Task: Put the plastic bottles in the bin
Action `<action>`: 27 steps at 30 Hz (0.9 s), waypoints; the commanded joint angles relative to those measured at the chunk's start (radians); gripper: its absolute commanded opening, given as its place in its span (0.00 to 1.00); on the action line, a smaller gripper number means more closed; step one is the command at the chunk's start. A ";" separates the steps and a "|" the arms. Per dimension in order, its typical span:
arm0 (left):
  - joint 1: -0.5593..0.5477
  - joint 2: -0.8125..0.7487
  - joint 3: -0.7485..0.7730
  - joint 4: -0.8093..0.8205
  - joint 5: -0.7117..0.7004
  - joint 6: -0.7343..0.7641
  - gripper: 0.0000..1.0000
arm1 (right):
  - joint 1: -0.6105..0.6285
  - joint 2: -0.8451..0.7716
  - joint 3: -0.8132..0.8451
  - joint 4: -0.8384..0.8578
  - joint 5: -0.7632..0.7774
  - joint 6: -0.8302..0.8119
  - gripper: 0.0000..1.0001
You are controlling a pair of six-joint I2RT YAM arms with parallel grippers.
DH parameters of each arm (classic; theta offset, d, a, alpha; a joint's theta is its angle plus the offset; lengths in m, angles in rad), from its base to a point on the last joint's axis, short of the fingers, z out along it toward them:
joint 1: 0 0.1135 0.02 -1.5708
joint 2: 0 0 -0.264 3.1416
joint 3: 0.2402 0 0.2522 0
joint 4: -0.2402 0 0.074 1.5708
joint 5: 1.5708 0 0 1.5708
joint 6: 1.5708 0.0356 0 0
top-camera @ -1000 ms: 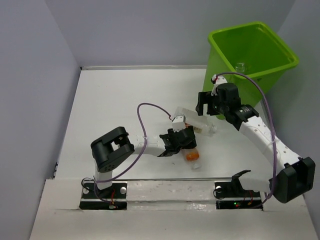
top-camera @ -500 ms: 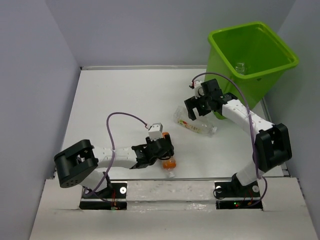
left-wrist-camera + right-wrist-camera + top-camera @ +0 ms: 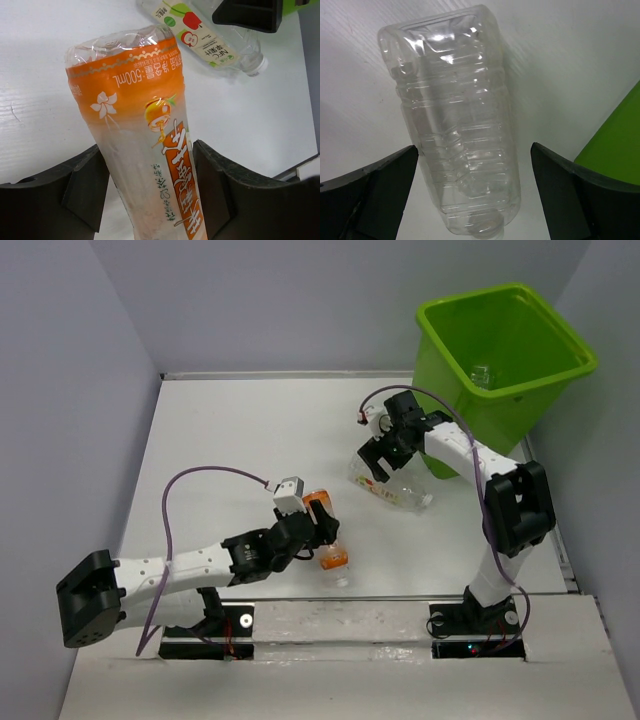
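My left gripper [image 3: 147,150] pinches the orange-labelled bottle [image 3: 135,125] across its middle, with a black finger [image 3: 82,192] pressed to each side. The bottle is thin clear plastic, crinkled at the base. A glossy wrap sleeves it, orange and frosted white, printed with a flower and a fruit. It tilts base up over the white table [image 3: 240,440]. I cannot tell whether its cap end touches the surface.

My right gripper [image 3: 473,149] stands spread wide astride the clear bottle [image 3: 452,120]. That bottle lies on its side on the table, ribbed in rings and squarish at the base, and neither finger touches it.

The bin [image 3: 500,325] is smooth lime-green plastic with a rolled rim. It stands at the table's far right corner, just beyond my right gripper. A small clear bottle [image 3: 482,373] lies inside it.

The two bottles on the table are near each other but apart. From my left wrist, the black right gripper covers part of the far side of the clear one.

The orange wrap reads "500mL" beside Chinese characters. The clear bottle's white-and-green label shows red apples and "NFC".
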 commanded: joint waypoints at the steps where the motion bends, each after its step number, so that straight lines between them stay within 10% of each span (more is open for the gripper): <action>1: 0.004 -0.050 -0.001 -0.056 -0.072 0.016 0.64 | 0.008 0.073 0.107 -0.091 -0.078 -0.091 1.00; 6: 0.008 -0.131 0.002 -0.095 -0.099 0.014 0.64 | 0.033 0.152 0.104 -0.080 -0.139 -0.068 0.98; 13: 0.012 -0.211 0.022 -0.161 -0.138 0.034 0.64 | 0.082 0.016 0.036 0.114 -0.130 0.028 0.48; 19: 0.015 -0.269 0.023 -0.161 -0.153 0.051 0.64 | 0.135 -0.297 0.073 0.233 -0.088 0.122 0.42; 27: 0.018 -0.265 0.054 -0.135 -0.133 0.080 0.64 | 0.125 -0.535 0.292 0.520 0.441 0.187 0.35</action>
